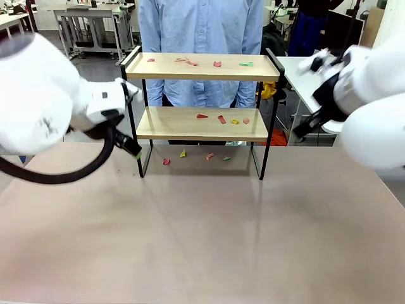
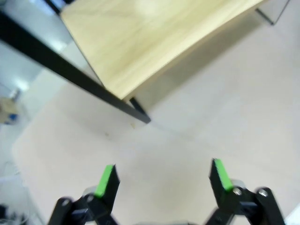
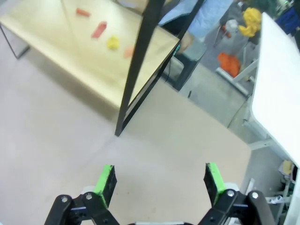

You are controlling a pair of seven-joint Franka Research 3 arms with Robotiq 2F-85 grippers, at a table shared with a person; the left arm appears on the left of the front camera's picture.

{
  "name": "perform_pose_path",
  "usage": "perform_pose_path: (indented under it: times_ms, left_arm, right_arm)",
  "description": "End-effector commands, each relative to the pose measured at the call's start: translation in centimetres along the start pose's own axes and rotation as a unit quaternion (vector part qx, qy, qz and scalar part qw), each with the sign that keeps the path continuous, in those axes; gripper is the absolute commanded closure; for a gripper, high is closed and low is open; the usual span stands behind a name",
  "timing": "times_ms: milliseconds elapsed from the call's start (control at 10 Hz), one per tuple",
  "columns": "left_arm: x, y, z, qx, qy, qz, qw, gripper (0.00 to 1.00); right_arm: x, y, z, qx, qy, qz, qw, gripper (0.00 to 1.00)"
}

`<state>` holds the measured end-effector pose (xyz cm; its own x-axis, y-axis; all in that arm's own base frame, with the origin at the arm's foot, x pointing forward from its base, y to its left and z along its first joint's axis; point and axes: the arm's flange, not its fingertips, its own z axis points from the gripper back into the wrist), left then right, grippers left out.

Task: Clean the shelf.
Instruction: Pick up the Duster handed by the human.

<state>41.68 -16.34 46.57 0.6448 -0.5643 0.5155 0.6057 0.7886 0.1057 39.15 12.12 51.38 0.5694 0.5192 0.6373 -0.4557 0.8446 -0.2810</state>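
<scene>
Shelf [image 1: 202,75] at the far middle of the worktop [image 1: 202,240], with a person in a light-blue shirt [image 1: 202,25] standing just behind it. Small coloured scraps [image 1: 217,63] lie on its top board [image 1: 171,68] and its lower board [image 1: 171,123], and on the worktop beneath; these are presumably the mess to be cleared. Left jaws hover near the shelf's left foot [image 2: 140,116], right jaws near its right post [image 3: 140,61]. Both pairs stand wide open and empty, with bare worktop between the green pads [image 2: 108,180]. Flanking the frame this way probably lets each arm reach the scraps on its own side, or steady the rack.
</scene>
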Motion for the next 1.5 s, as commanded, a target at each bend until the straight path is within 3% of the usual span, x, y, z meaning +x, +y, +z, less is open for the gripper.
perform_pose_path:
  times_ms: [0, 300, 500, 600, 700, 800, 1300, 1400]
  left_arm:
    - [1.4, 3.2, 3.1, -0.072, 0.022, -0.054, 0.996, 0.0]
    - [2.2, 9.6, 4.9, -0.172, 0.035, -0.187, 0.966, 0.0]
    - [1.1, 14.2, 3.8, -0.239, -0.021, -0.264, 0.934, 0.0]
    - [0.6, 15.3, 3.1, -0.242, -0.032, -0.278, 0.929, 0.0]
    - [0.2, 15.7, 1.6, -0.23, -0.025, -0.278, 0.932, 0.0]
    - [-0.1, 14.0, 4.4, -0.216, -0.02, -0.259, 0.941, 0.0]
    - [0.4, 14.2, 4.1, -0.213, -0.019, -0.267, 0.94, 0.0]
    - [2.3, 16.7, 2.1, -0.228, -0.021, -0.264, 0.937, 0.0]
  right_arm:
    - [-0.5, -2.9, 3.7, 0.046, -0.021, 0.008, 0.999, 0.0]
    - [-2.7, -9.7, 5.6, 0.169, -0.039, 0.101, 0.98, 0.0]
    - [-4.3, -13.9, 4.8, 0.227, -0.06, 0.132, 0.963, 0.0]
    - [-4.5, -14.9, 3.7, 0.233, -0.059, 0.124, 0.963, 0.0]
    - [-4.8, -11.2, 5.0, 0.195, -0.056, 0.115, 0.973, 0.0]
    - [-4.8, -11.2, 5.0, 0.195, -0.056, 0.115, 0.973, 0.0]
    - [-4.3, -11.1, 5.2, 0.201, -0.046, 0.122, 0.971, 0.0]
    - [-1.2, -11.9, 1.2, 0.248, -0.06, 0.114, 0.96, 0.0]
